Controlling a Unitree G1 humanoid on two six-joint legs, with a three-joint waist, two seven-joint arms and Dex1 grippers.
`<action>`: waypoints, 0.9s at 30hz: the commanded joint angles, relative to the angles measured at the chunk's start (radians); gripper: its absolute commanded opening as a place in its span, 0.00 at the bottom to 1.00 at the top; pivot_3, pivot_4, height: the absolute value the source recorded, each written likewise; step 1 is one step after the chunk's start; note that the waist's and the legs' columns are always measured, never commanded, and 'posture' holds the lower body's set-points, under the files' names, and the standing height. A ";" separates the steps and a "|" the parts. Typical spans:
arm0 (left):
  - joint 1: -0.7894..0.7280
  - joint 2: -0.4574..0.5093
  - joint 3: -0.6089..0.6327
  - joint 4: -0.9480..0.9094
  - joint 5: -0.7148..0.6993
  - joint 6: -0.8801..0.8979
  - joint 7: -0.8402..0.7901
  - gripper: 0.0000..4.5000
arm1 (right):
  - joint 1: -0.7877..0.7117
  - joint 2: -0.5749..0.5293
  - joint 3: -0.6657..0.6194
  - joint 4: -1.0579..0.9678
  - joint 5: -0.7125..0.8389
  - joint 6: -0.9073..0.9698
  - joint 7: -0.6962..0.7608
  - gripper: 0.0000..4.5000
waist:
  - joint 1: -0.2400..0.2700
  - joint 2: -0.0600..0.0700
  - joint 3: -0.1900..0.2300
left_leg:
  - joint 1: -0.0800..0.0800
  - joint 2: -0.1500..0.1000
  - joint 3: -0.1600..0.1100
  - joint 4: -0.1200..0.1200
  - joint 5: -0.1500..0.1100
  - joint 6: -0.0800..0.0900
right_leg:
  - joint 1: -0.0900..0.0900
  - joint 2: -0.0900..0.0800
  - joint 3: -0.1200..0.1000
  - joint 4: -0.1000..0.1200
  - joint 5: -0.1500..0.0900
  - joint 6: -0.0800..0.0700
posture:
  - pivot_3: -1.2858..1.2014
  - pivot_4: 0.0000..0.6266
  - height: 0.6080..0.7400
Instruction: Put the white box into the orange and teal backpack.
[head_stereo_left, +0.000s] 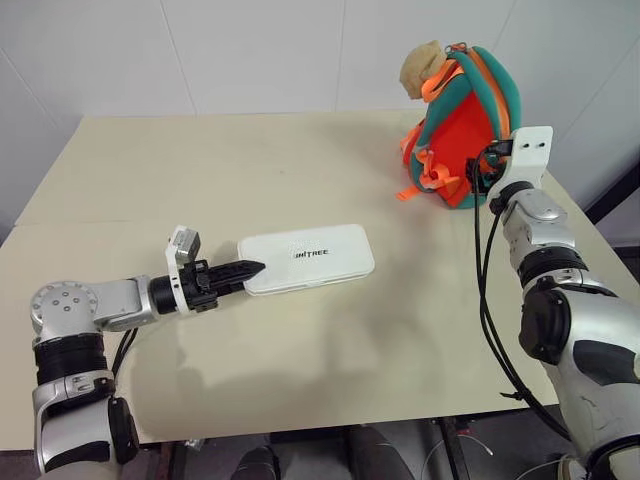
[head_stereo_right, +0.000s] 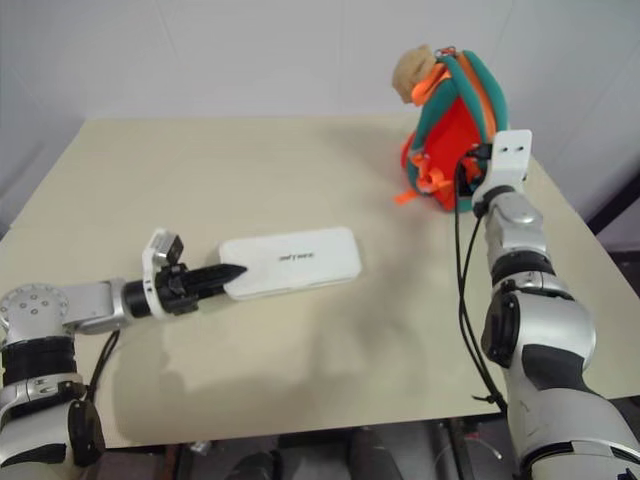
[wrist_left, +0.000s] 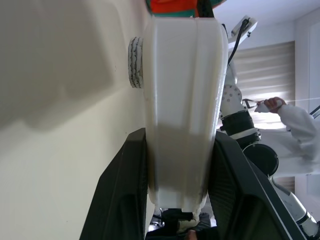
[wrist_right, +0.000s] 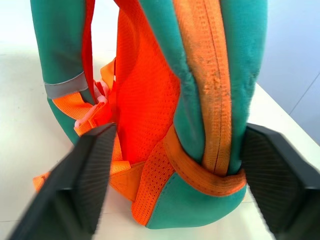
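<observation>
white box (head_stereo_left: 308, 258): stiff, smooth, likely light; left hand (head_stereo_left: 243, 271) clamps its short end | orange and teal backpack (head_stereo_left: 458, 124): soft, floppy; right hand (wrist_right: 180, 190) spread around its base edge

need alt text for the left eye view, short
The left end effector is shut on the near end of a flat white box held just above a beige table. At the far right, the right end effector reaches an upright orange and teal backpack with a tan plush toy on top.

Bright, even overhead light throws soft shadows on the table (head_stereo_left: 300, 150); wrist views blur up close.
</observation>
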 joint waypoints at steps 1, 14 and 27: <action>0.003 0.009 0.031 -0.040 -0.050 0.001 0.006 0.28 | -0.033 -0.009 -0.007 -0.010 -0.003 -0.018 -0.012 0.67 | 0.000 0.000 0.000 | 0.000 0.000 0.000 0.000 0.000 0.000 | 0.000 0.000 0.000 0.000 0.000 0.000 | 0.52 0.24 1.00; -0.005 -0.004 0.032 -0.039 -0.044 0.001 0.021 0.28 | -0.034 -0.018 -0.016 -0.012 -0.002 -0.014 -0.021 0.08 | -0.007 0.000 0.000 | 0.000 0.000 0.000 0.000 0.000 0.000 | 0.000 0.000 0.000 0.000 0.000 0.000 | 0.52 0.24 1.00; 0.003 -0.013 0.027 -0.044 -0.038 0.001 0.014 0.28 | -0.021 0.005 -0.027 -0.058 0.045 -0.059 0.048 0.08 | -0.022 0.000 0.000 | 0.000 0.000 0.000 0.000 0.000 0.000 | 0.000 0.000 0.000 0.000 0.000 0.000 | 0.52 0.24 1.00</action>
